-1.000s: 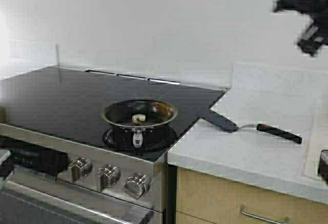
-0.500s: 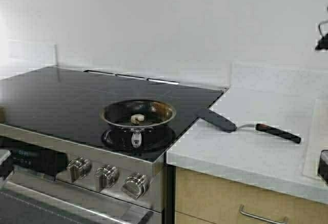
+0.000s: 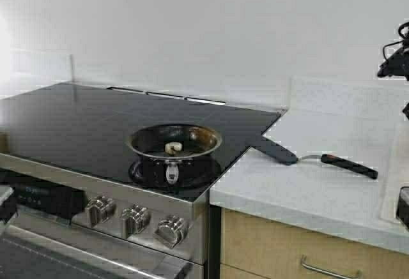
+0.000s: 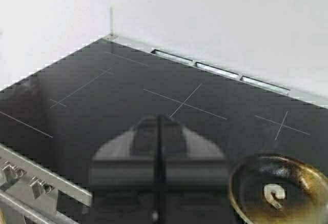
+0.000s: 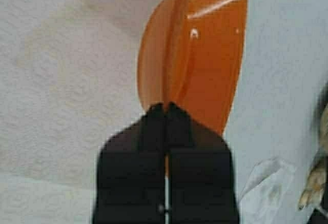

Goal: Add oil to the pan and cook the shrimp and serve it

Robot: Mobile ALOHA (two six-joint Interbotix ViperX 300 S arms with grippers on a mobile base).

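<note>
black cooktop [image 3: 77, 122] holds pan [image 3: 174, 142], handle toward knobs; right end effector [image 5: 165, 112] pinches orange bowl [image 5: 200, 55].

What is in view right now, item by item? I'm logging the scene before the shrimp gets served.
pan: one, steel outside, dark inside, on the cooktop's front right burner
shrimp: one, pale, curled, inside the pan
spatula: one, black, lying across the cooktop edge onto the counter
cooktop: one, black glass, with three steel knobs below its front edge
counter: one, white, right of the cooktop
orange bowl: one, orange, gripped at its rim
left end effector: shut, held up in front of the cooktop
right end effector: shut on the orange bowl
</note>
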